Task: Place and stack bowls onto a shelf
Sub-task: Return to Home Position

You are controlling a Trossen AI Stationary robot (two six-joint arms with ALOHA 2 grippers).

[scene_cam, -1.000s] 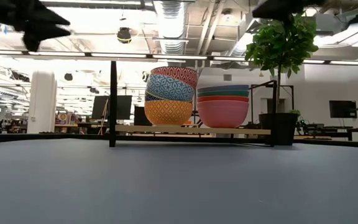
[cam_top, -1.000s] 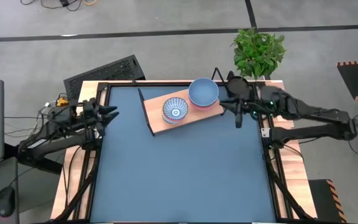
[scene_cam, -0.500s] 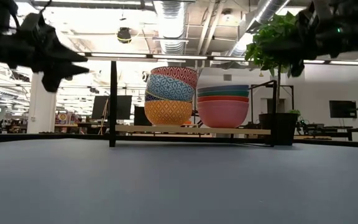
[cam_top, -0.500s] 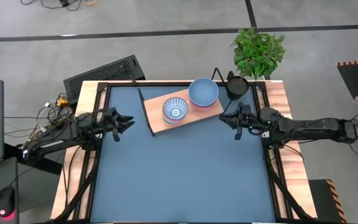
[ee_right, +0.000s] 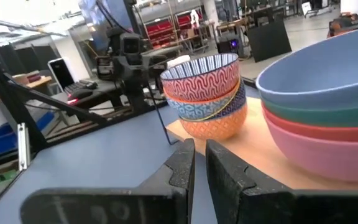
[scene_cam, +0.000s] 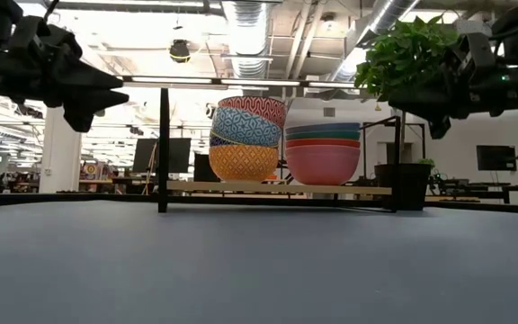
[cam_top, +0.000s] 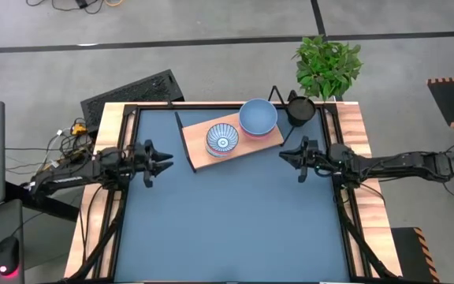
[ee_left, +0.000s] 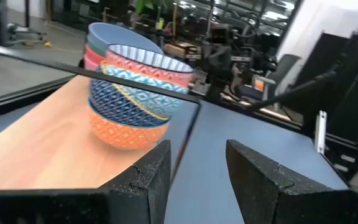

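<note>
Hovering at mid-left of the high view, the left gripper (cam_top: 161, 162) sits over the left edge of the blue mat (cam_top: 235, 229). It points toward the frame's centre. Its wrist view shows its fingers (ee_left: 143, 180) apart and nothing between them.

The right gripper (cam_top: 288, 156) is at mid-right of the high view, over the mat's right edge and facing the left one. Both are well apart from the shelf. In its wrist view the fingers (ee_right: 182, 165) are nearly together, with only a thin slit between, and hold nothing.

In the low view the left gripper (scene_cam: 106, 90) hangs in the upper left, the right gripper (scene_cam: 403, 94) in the upper right. Both are clear of the tabletop.

The shelf (cam_top: 199, 156) lies tilted in the upper centre of the high view, at the far part of the mat. It is a light-wood board with a thin black wire frame.

Two stacks of bowls stand on the board.
- The patterned stack (cam_top: 222, 140) is the left one in the low view. It has an orange bowl (scene_cam: 243, 164) at the bottom, a blue patterned bowl (scene_cam: 245, 128) on it, and a red-patterned bowl (scene_cam: 257, 108) with a blue-and-white striped inside on top, leaning a little.
- The plain stack (cam_top: 258, 117) is just beside it. It has a pink bowl (scene_cam: 322, 165) lowest, a green bowl (scene_cam: 322, 135) above and a grey-blue bowl (scene_cam: 322, 127) on top.

A black pot (cam_top: 300, 109) and a green plant (cam_top: 328, 65) stand beyond the shelf's right end, in the upper right.
</note>
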